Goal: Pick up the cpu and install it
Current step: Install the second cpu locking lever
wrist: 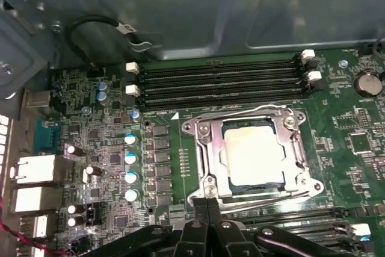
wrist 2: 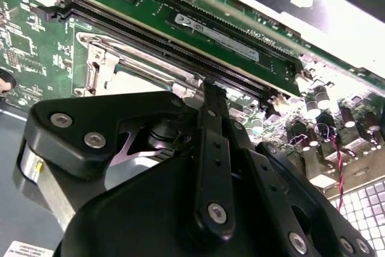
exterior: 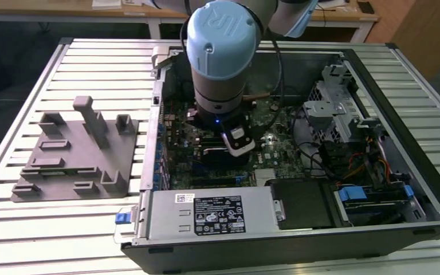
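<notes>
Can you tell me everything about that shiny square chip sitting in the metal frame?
The small, flat, square cpu with a pale silver-grey metal top lies flat and level inside the silver metal socket frame on the green motherboard. Its top looks smooth and a bit dull, with rounded corners and a thin darker edge round it. The frame borders it on all sides. Nothing rests on top of it. The black gripper is shut and sits just beside the frame's edge, not touching the chip.

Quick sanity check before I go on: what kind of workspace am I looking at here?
Most likely a lab or workshop bench set up for PC assembly. An open computer case lies on a slatted metal table, a grey moulded fixture sits beside it, and the cpu rests in the motherboard socket below the gripper.
</notes>
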Motion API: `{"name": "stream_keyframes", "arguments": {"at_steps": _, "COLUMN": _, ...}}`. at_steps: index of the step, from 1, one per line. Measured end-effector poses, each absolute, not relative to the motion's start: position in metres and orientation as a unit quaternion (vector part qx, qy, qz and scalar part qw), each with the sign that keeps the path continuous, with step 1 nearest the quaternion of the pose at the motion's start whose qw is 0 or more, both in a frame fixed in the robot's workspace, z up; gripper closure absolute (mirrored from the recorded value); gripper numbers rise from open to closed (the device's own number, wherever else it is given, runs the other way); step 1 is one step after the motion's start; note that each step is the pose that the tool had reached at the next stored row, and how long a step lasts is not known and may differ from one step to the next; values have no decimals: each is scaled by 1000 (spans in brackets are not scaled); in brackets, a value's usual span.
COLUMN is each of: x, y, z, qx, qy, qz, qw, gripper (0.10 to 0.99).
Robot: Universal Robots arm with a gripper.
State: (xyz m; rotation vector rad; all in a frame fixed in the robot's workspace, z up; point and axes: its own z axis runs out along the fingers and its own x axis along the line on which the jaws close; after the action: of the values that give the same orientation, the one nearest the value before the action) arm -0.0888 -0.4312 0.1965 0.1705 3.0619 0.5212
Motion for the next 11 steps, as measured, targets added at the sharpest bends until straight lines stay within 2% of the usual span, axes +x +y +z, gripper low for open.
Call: {"name": "stream_keyframes", "arguments": {"at_steps": 11, "x": -89, "y": -430, "z": 192, "qx": 55, "qy": 984, "qz": 170, "qw": 15, "gripper": 980}}
